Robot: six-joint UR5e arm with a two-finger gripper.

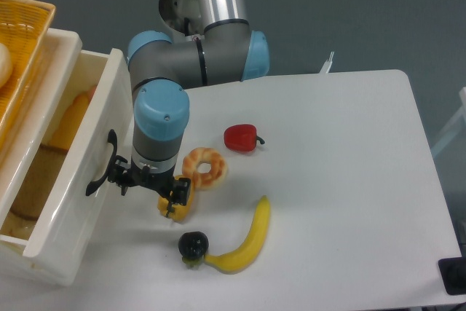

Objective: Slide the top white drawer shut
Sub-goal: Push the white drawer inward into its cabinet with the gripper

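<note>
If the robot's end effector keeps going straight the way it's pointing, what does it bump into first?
Probably the white table. The end effector appears to point straight down beside the top white drawer, next to a small yellow object. From this single view, depth is uncertain.

Probably a robotics lab: bare white table, industrial arm, toy banana and donut.

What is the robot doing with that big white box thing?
The robot's gripper is right beside the black handle of the top white drawer, which is pulled open with some food inside. It looks ready to push it closed. A toy banana, donut and red pepper lie on the table.
</note>
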